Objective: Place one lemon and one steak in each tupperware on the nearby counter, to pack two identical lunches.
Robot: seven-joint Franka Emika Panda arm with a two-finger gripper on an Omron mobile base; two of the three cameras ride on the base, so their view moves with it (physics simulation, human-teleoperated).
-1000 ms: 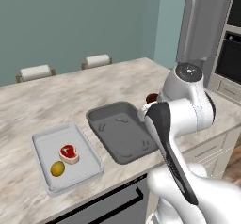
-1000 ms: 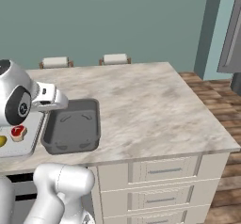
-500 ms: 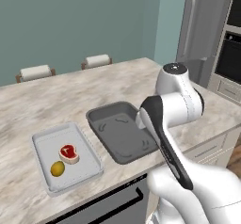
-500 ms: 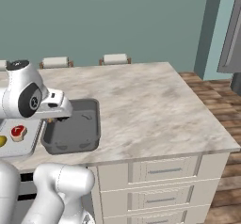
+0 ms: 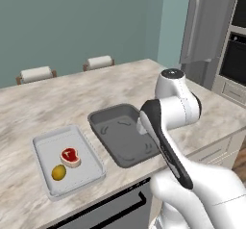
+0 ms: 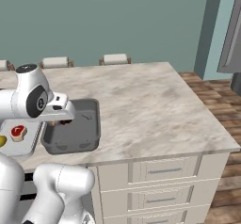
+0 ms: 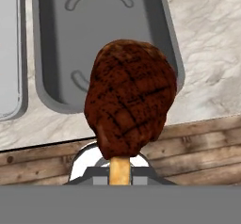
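A dark brown-red steak [image 7: 129,98], flat, roundish and scored with a grill crosshatch, is hanging in the hand view by its pale stick-like bone, which is pinched in the narrowly closed gripper [image 7: 120,171]. It is hovering over the near rim of the deep, dark grey tupperware [image 5: 122,139], a smooth rectangular tray with rounded corners. Just beside that is sitting the shallow light grey tupperware [image 5: 45,148] (paler, thinner-walled), carrying 1 bright red steak [image 5: 70,157] and 1 small yellow lemon [image 5: 58,172]. Both trays are resting on the veined beige marble counter [image 6: 141,103]. The white arm is bending at its dark elbow, its hand reaching over the dark tray's right side.
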